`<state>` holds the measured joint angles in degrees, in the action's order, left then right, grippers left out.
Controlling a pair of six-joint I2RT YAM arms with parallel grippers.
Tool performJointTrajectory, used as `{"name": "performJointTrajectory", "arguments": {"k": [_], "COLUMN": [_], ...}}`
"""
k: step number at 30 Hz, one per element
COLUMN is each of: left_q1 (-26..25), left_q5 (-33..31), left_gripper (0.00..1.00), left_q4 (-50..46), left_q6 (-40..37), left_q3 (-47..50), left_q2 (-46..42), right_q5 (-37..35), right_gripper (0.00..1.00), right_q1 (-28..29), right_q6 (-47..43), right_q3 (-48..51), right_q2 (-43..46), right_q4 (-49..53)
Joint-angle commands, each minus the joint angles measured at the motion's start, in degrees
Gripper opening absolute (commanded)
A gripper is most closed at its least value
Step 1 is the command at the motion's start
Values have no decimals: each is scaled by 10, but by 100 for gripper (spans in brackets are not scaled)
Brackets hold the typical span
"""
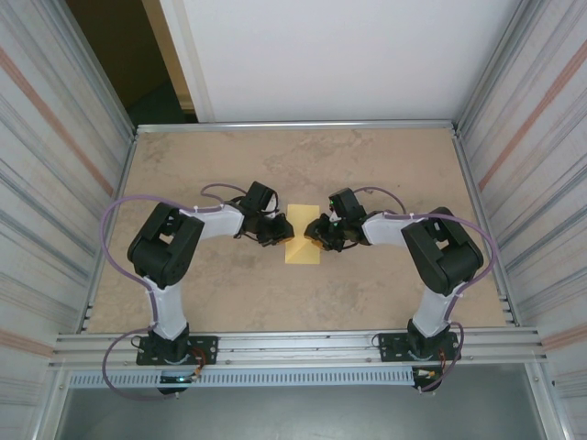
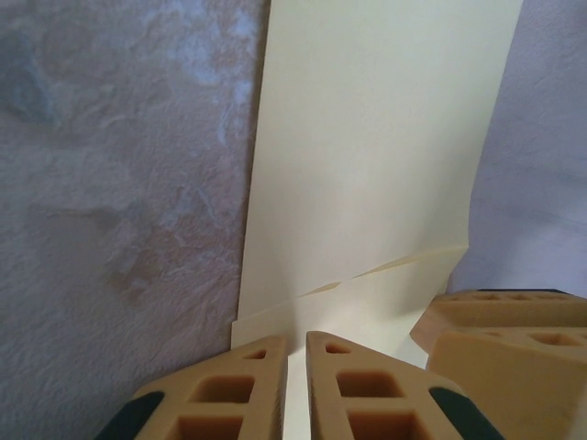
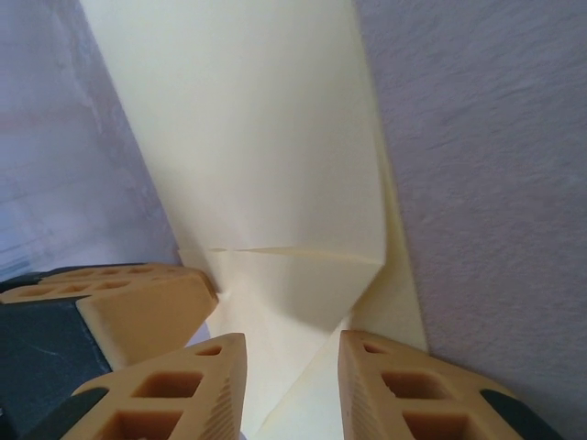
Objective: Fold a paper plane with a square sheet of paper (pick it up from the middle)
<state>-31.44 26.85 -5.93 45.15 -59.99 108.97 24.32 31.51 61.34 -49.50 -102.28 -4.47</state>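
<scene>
One creased sheet (image 2: 367, 165), left fingers (image 2: 248, 399) part open

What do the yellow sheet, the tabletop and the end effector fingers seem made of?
Sheet: thin matte paper, judging by its sharp creases. Tabletop: mottled beige, perhaps stone-look laminate; unclear. Fingers: tan, matte, moulded with hollow cells, probably plastic or rubber.

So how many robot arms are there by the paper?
2. The left arm is on the left of the table, the right arm on the right. Both reach the middle, one each side of the yellow paper. None seems hidden.
</scene>
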Motion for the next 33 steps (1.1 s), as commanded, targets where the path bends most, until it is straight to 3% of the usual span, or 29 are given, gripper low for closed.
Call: {"name": "performJointTrajectory", "arguments": {"k": [1, 16, 25, 33], "left_q1": [4, 5, 10, 45], "left_q5": [-14, -10, 0, -24], "left_gripper": [15, 15, 16, 36], "left_q4": [-17, -17, -29, -28], "left_q6": [4, 5, 6, 11], "left_q3": [11, 8, -3, 28], "left_q2": [16, 13, -17, -124], "right_q5": [16, 19, -6, -74], "right_gripper": [28, 21, 7, 4], "right_q1": [4, 13, 13, 13], "right_q6": [16, 43, 15, -58], "right_q3": [-10, 20, 19, 1], "right_q2": [-10, -22, -8, 44], "right_q4": [-29, -99, -88, -20]}}
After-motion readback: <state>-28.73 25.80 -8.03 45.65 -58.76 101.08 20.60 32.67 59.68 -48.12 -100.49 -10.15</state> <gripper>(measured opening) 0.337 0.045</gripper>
